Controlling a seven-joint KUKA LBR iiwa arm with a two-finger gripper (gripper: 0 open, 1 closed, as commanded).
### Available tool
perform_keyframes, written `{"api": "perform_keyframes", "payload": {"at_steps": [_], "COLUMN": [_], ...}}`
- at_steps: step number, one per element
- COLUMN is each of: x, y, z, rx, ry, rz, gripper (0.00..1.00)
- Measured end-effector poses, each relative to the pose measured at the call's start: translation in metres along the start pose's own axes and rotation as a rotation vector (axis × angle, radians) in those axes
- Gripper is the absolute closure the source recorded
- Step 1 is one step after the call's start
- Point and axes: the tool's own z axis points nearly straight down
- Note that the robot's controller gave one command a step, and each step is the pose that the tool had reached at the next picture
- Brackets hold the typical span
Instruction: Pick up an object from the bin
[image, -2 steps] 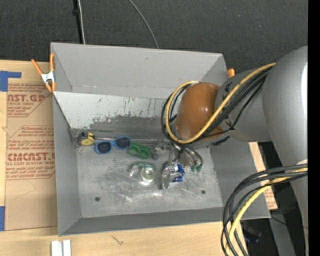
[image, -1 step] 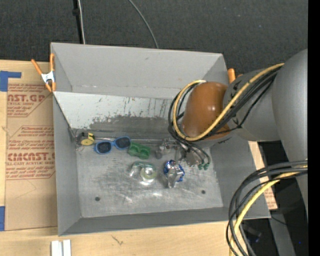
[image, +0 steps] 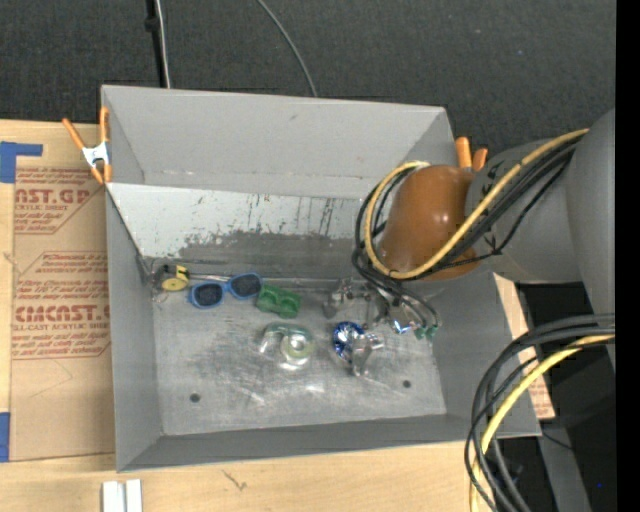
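Arm (image: 560, 220) in from right, orange-covered wrist (image: 425, 220) tilted down, cables (image: 371, 215) looped round it, gripper (image: 372, 318) low

One camera looks steeply down on the grey metal bin (image: 270, 140) from fairly near, seeing its whole floor, and the arm (image: 570, 220) enters from the right.

Bright even light; bin (image: 270, 135) back wall brightest; shadows faint.
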Motion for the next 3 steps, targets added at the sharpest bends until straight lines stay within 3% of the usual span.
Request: {"api": "perform_keyframes", "payload": {"at_steps": [1,2,3], "x": [-0.001,0.004,0.005], "y": [0.000,0.006,0.006], "z": [-0.002,-0.168,-0.163], "rx": [0.000,0.003,0.000], "ry": [-0.001,0.000,0.008], "rz": [0.000,-0.036,-0.035], "gripper": [1.00,1.00,0.00]}}
